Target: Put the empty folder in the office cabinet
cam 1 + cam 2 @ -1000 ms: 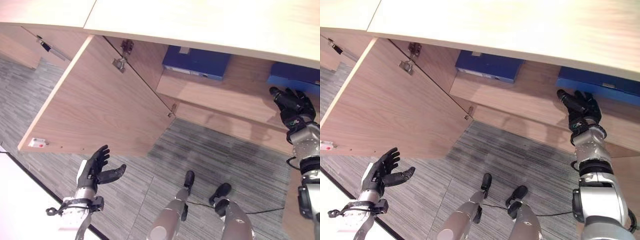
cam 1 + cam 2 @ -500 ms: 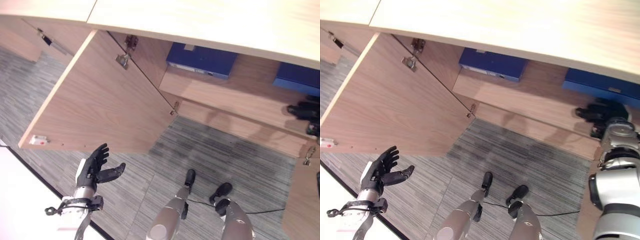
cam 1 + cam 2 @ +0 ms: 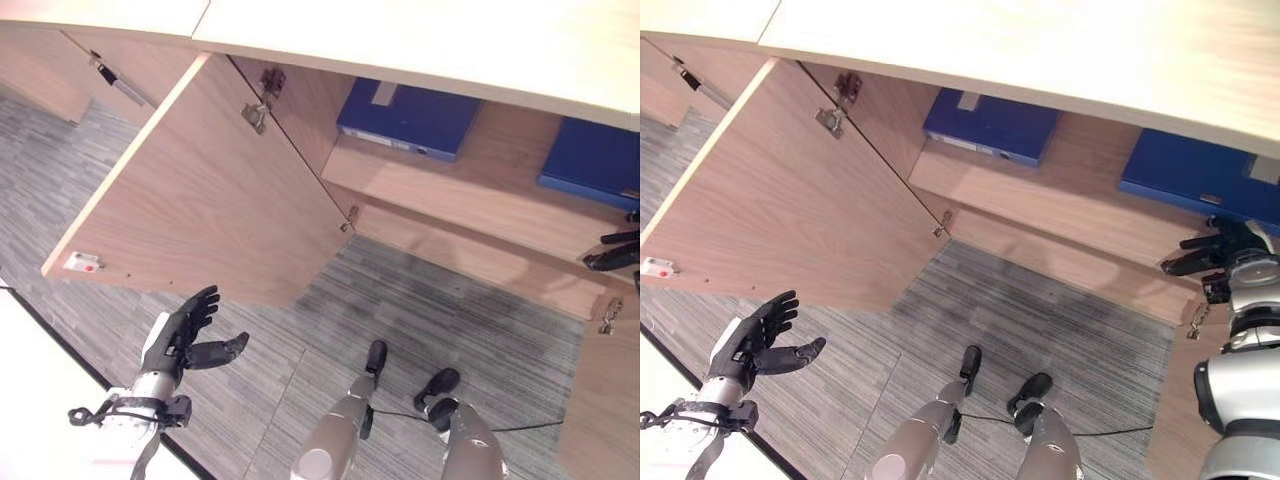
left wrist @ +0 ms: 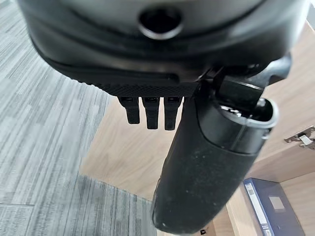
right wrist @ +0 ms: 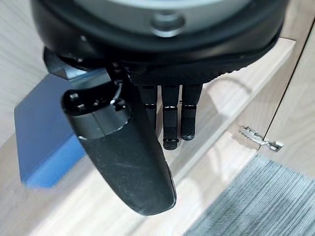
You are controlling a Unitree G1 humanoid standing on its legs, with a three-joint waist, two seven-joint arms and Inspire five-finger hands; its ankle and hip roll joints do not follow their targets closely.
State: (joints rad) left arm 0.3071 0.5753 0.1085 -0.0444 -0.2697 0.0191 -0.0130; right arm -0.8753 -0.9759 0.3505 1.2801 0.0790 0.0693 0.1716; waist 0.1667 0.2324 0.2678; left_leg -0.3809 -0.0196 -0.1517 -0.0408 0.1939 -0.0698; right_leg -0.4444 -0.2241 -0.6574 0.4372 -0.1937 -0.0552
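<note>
Two blue folders lie flat on the shelf of the open office cabinet (image 3: 470,200): one at the left (image 3: 405,118), one at the right (image 3: 1205,178). My right hand (image 3: 1225,250) hovers open just in front of the shelf's edge, below the right folder and apart from it, holding nothing. In the right wrist view its fingers (image 5: 170,118) are straight over the shelf board (image 5: 221,113), with the blue folder (image 5: 44,128) beside them. My left hand (image 3: 185,335) hangs open low on the left, above the carpet and below the open door. Its thumb (image 4: 206,162) stands out in the left wrist view.
The left cabinet door (image 3: 200,200) stands swung out wide, with hinges (image 3: 258,105) at its inner edge. The right door (image 3: 1180,400) is open at the lower right, and its hinge (image 3: 1195,320) is just below my right hand. Grey carpet (image 3: 440,310) lies in front.
My right hand has drawn back from the right blue folder to the shelf's front edge at the far right. The camera has shifted a little. The left hand has barely moved.
</note>
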